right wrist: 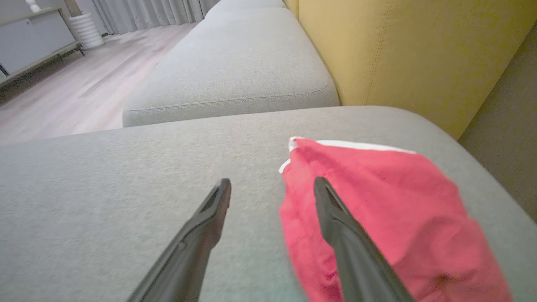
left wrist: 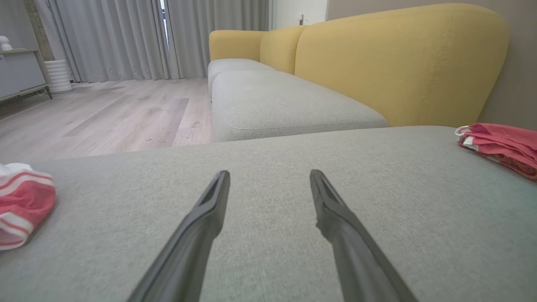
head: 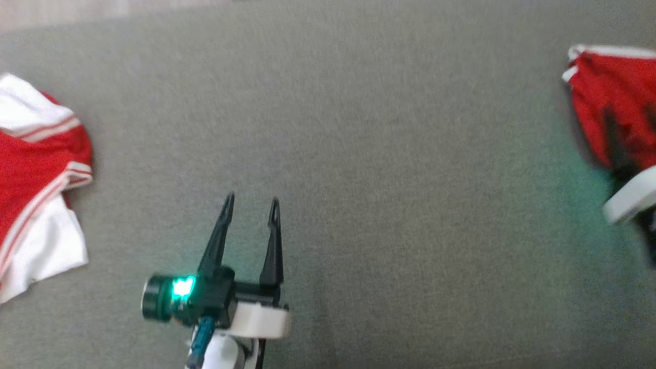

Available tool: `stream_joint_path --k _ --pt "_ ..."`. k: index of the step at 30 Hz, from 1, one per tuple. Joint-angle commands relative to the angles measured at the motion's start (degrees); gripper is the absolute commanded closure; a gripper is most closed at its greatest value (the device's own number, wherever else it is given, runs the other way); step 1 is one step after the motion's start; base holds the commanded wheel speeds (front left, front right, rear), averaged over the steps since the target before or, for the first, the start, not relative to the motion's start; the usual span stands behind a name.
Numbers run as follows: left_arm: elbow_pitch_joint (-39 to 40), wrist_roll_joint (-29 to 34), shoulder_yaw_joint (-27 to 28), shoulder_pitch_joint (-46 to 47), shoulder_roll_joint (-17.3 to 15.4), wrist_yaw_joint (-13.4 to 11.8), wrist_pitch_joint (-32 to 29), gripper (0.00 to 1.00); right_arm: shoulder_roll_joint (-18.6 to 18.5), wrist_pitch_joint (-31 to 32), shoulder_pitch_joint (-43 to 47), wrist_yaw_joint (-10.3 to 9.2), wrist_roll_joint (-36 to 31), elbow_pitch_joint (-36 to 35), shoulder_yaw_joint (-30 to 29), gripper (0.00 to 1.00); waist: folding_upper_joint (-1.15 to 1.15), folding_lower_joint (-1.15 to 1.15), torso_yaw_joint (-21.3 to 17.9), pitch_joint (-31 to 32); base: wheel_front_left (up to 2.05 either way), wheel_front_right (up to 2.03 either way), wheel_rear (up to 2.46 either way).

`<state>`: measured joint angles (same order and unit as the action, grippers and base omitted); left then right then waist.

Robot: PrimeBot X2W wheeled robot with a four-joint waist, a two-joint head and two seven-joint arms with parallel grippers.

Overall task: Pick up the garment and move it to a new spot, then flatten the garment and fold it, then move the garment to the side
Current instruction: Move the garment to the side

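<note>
Nearest, the left fingers (head: 219, 236) (left wrist: 209, 209) stand apart with nothing between them, hovering over bare grey fabric near the front edge of the sofa seat (head: 359, 128) (left wrist: 377, 188) (right wrist: 105, 188).

At the seat's left edge lies a red-and-white garment (head: 36, 169) (left wrist: 21, 197), loosely bunched, with striped trim and a white flap spread toward the front.

Across the seat, by its right edge and toward the far right corner, lies the garment (head: 630, 82) (left wrist: 503, 142) (right wrist: 398, 201). It is plain red and folded into a compact, roughly rectangular pad. A narrow white band runs along its far edge, and a small white tab shows at the far left corner. Its top is softly creased rather than smooth, and the left wrist view shows several stacked layers along its side. It rests flat on the seat.

The right fingers (head: 613, 138) (right wrist: 331, 209) are spread apart above it, clamped on nothing. In the right wrist view one finger crosses in front of the red cloth and the other is over grey seat just beside the garment's left edge. The head view blurs this arm.

Beyond the seat come a second grey cushion (left wrist: 272, 100), the yellow backrest (left wrist: 398, 63) (right wrist: 398, 50), a pale wooden floor (left wrist: 105, 113), grey curtains (left wrist: 117, 37) and a low cabinet (left wrist: 16, 71).
</note>
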<state>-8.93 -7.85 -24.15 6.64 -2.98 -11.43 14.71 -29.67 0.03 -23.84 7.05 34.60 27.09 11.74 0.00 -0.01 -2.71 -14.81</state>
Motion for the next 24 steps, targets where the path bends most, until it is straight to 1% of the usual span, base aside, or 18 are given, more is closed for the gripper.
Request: stream_joint_path --k 1,4,6,8,11,13,15,17,19,20,24 --pt "1.13 -0.56 1.30 -0.43 0.10 -0.46 0.29 0.00 -0.16 -1.67 2.18 0.44 -0.42 -1.86 1.55 0.00 0.00 0.01 2.12 6.51 0.00 0.00 0.00" --pt "-0.14 -1.36 1.41 -2.67 0.10 -0.65 0.29 0.00 3.87 -5.30 6.22 0.44 -0.59 -2.39 4.10 0.00 0.00 0.01 3.04 10.86 0.00 0.00 0.00" --pt "-0.89 -1.52 1.57 -4.14 0.10 -0.79 0.29 0.00 6.42 -8.67 8.92 0.44 -1.12 -2.36 4.44 0.00 0.00 0.01 3.60 13.40 0.00 0.00 0.00" --pt "-1.48 -1.69 1.81 -5.42 0.10 -0.84 0.29 0.00 9.47 -11.85 11.83 0.44 -2.11 -2.76 3.73 0.00 0.00 0.01 4.12 15.21 0.00 0.00 0.00" --pt "-1.17 -1.57 2.47 -6.48 0.10 -1.08 0.29 0.00 12.96 -14.39 15.85 0.44 -5.93 -4.40 1.35 0.00 0.00 0.01 4.69 16.97 0.00 0.00 0.00" --pt "-0.38 -1.16 2.84 -7.17 0.10 -1.19 0.29 0.00 15.60 -14.90 18.92 0.44 -9.04 -6.76 -1.17 0.00 0.00 0.01 5.03 17.97 0.00 0.00 0.00" --pt "0.54 -0.47 3.23 -8.07 0.10 -1.36 0.29 0.00 18.43 -14.98 22.64 0.44 -12.59 -11.42 -4.09 0.00 0.00 0.01 5.19 18.94 0.00 0.00 0.00" --pt "1.72 -0.02 3.85 -9.41 0.10 -1.81 0.29 0.00 21.02 -14.99 26.85 0.44 -14.99 -16.75 -5.46 0.00 0.00 0.01 5.19 19.63 0.00 0.00 0.00" --pt "2.94 0.74 4.52 -10.90 0.10 -2.33 0.29 0.00 22.31 -15.00 30.79 0.44 -16.99 -20.49 -5.90 0.00 0.00 0.01 5.13 20.11 0.00 0.00 0.00" --pt "2.94 0.74 4.52 -10.90 0.10 -2.33 0.29 0.00 22.31 -15.00 30.79 0.44 -16.99 -20.49 -5.90 0.00 0.00 0.01 5.13 20.11 0.00 0.00 0.00" --pt "4.40 2.53 5.15 -13.81 -0.10 -2.61 0.29 0.00 23.43 -15.01 35.79 0.44 -19.56 -22.95 -6.24 0.00 0.00 0.01 5.09 20.90 0.00 0.00 0.00"
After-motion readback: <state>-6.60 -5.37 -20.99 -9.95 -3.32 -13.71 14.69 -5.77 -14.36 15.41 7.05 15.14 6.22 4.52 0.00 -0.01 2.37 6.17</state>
